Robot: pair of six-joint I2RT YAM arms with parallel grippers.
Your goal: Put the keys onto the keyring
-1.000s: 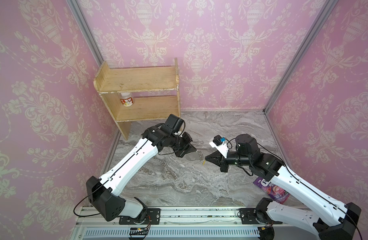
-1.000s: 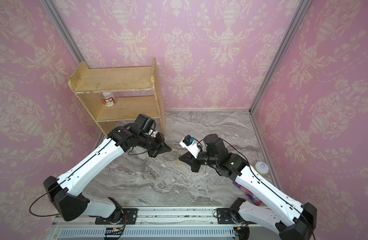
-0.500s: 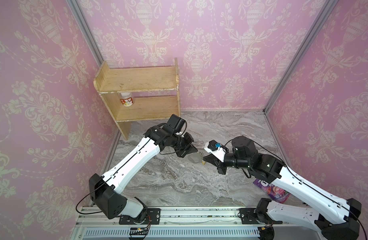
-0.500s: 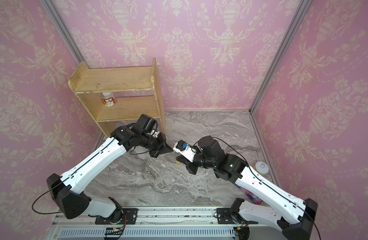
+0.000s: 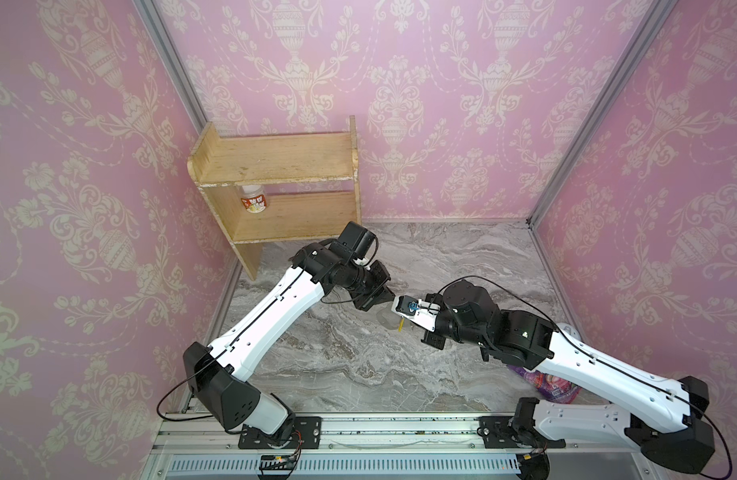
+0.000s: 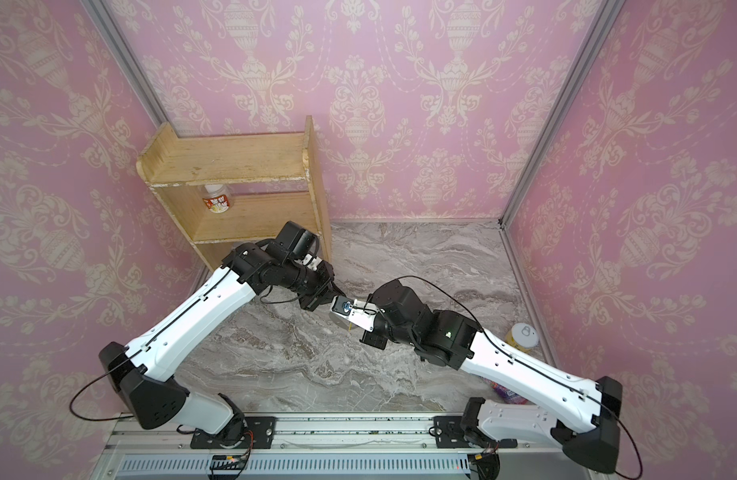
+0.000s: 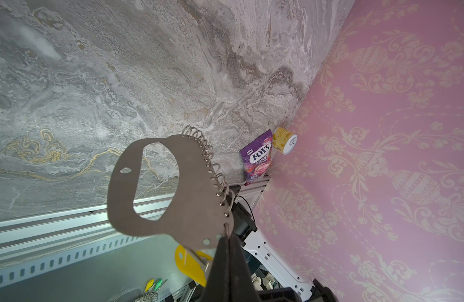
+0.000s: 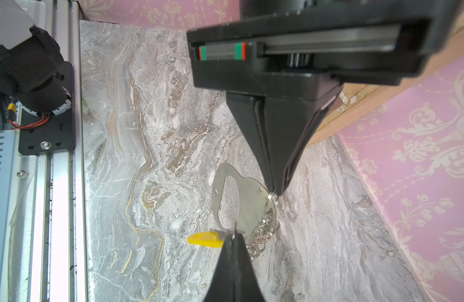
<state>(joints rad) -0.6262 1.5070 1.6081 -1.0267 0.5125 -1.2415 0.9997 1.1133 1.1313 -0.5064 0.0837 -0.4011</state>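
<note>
Okay, left hand [image 7: 227, 236] is pressed together, pinching a ring at the end of the row on the keyring [image 7: 196, 188]; the grey plate sticks out past its tips, held off the tabletop [image 7: 121, 65]; rings [image 7: 202, 142] run away from that hand along one edge. Right hand [image 8: 234, 234] is also clamped tight, pinching the keys [image 8: 204, 239], yellow end poking out sideways from its tips; key sits just beside the plate edge near the rings, can't tell if it's touching or threaded. Both hands nearly tip to tip in both top views; candy bag [image 7: 257, 157] and can [image 7: 284, 140] well away from both hands, by the wall.
</note>
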